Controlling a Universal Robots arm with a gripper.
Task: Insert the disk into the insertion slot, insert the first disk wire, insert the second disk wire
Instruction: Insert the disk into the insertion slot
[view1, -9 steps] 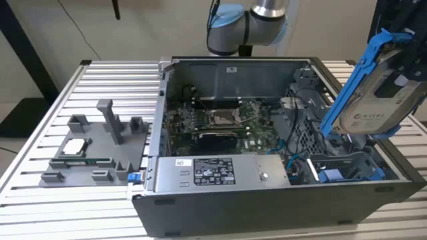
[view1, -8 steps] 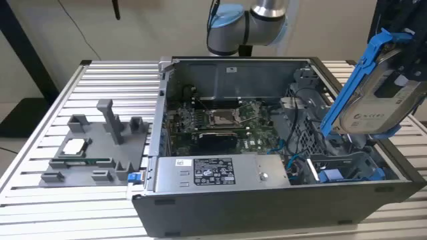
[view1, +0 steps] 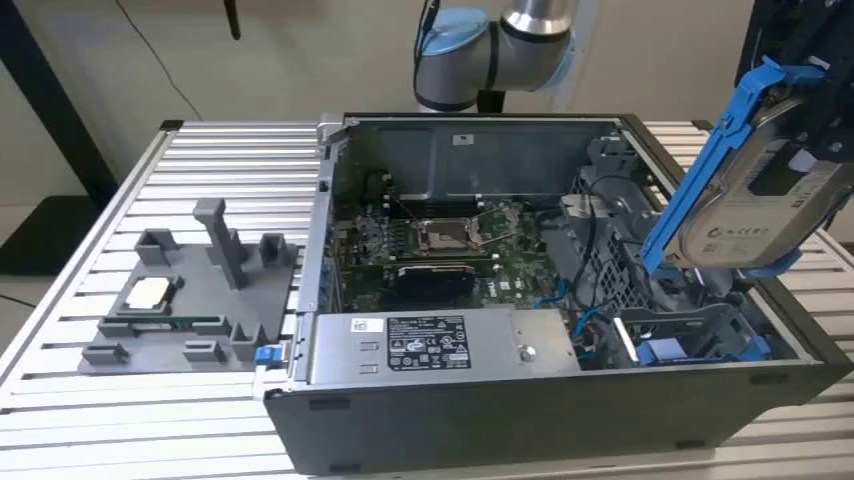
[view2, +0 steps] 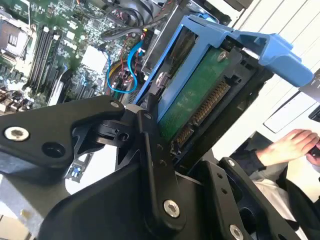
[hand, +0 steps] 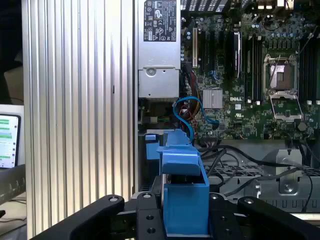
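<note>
My gripper (view1: 805, 140) is shut on the disk (view1: 747, 205), a silver-grey drive with a white label in a bright blue carrier. It hangs tilted above the open computer case's side at the exterior view's right. The insertion slot (view1: 694, 335), a grey bay with blue fittings, lies below it in the case's near corner. In the second wrist view the disk (view2: 195, 95) shows its green board and connector edge between the black fingers (view2: 152, 145). In the first wrist view the blue carrier (hand: 182, 192) stands up between the fingers. A loose blue wire (hand: 187, 112) curls inside the case beside the bay.
The grey labelled power-supply box (view1: 427, 345) sits along the case's near wall, with the motherboard (view1: 441, 240) behind it. A grey fixture tray (view1: 187, 300) rests on the slatted table (view1: 80, 420) at the exterior view's left. A person's hand (view2: 287, 145) is beyond the table.
</note>
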